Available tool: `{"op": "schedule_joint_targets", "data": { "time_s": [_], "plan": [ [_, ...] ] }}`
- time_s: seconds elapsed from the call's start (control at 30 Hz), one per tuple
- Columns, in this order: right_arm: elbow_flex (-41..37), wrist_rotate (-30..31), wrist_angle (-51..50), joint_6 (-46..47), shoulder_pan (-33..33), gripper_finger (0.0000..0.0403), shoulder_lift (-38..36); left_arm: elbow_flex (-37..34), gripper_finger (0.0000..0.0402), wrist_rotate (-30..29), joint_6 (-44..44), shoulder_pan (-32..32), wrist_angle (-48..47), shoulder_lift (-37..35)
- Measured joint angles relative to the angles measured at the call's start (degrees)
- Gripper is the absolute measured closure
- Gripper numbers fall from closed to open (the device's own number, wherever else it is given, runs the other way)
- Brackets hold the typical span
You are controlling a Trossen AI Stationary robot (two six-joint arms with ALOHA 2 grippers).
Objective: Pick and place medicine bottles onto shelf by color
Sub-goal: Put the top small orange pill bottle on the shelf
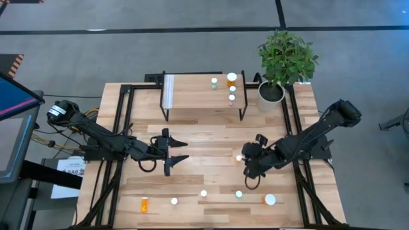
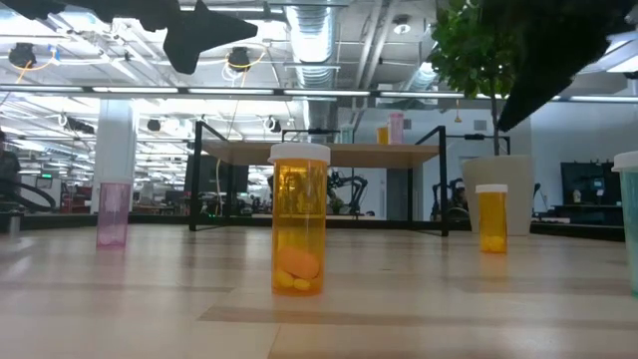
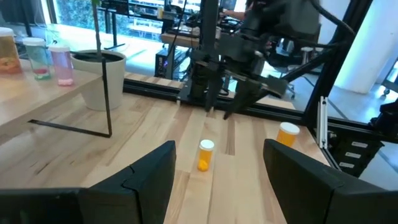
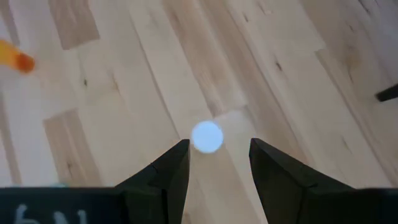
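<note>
Near edge of surface, about 6 o'clock: row of bottles, one orange bottle lying flat at 7. Mid-surface: right gripper above a white-capped bottle, jaws apart, nothing held; contact probably none. Left gripper at 9, jaws wide, empty. Far, 12 o'clock: shelf with four bottles at its right end.

Light wooden plank tabletop on a black metal frame. Leafy green plant in a white pot, upright at the table's far right corner. Sheet of white paper lies off the table's left edge. Grey floor with black line markings.
</note>
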Motion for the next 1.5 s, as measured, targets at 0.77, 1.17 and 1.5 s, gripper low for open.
{"op": "schedule_joint_targets", "data": {
  "time_s": [0.77,1.17,1.5],
  "plan": [
    [-8.6,-2.4,13.3,-2.8,-3.0,0.0201,1.4,0.0,0.0171,-0.2,0.0,0.0,-0.9,0.0],
    [-8.5,-8.6,18.9,-5.8,-7.9,0.0149,3.5,0.0,0.0171,0.0,0.0,0.0,-1.6,0.0],
    [-8.6,-9.6,16.4,-4.7,-8.6,0.0148,3.8,0.0,0.0171,0.0,0.0,0.0,-1.5,0.0]
  ]
}}
